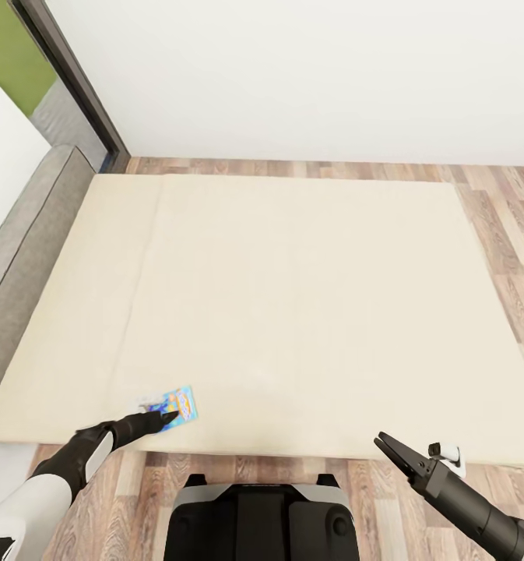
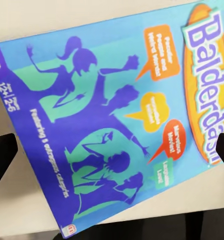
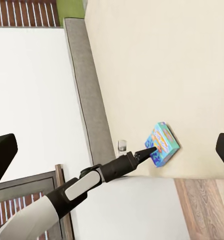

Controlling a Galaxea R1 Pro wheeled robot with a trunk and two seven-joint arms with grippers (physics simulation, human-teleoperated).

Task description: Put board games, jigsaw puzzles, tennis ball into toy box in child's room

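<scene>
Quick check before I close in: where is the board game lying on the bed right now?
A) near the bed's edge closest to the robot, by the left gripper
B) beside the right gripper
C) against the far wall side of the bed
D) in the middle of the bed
A: the board game lies near the bed edge closest to the robot, with the left gripper at it; the right gripper is far off to the side.

"Balderdash!" and "12+ / 2-6" on the blue board game (image 2: 112,125)
</scene>
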